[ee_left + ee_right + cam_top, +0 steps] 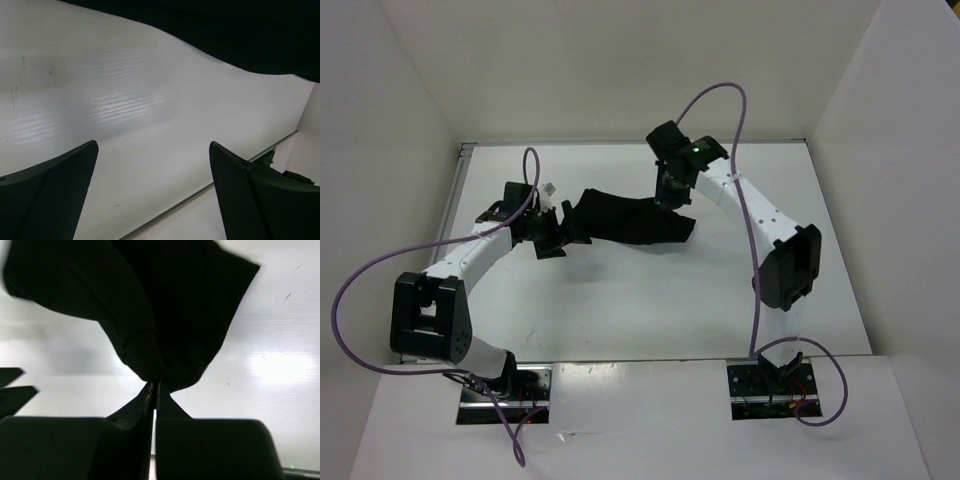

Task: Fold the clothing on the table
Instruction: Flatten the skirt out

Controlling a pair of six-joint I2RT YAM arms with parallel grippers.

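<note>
The right claw (155, 385) is pressed shut on a bunched fold of the clothing (165, 305), its two fingers meeting with only a sliver of light between them. From that pinch the black fabric fans away from the fingertips in two broad lobes with a deep crease between. Seen from above, this grip sits on the clothing's far edge, toward its right end, and the right arm bends back from there to the right of the clothing.

The left claw (152, 145) stands wide, and only bare white desk (125, 100) shows between its fingers. It holds nothing. The clothing's wavy edge lies just beyond its fingertips, and from above this claw sits at the clothing's left end.

The clothing is crumpled in a long, uneven strip over the desk's far half. Whether the pinched fold is raised off the desk I cannot tell.
</note>
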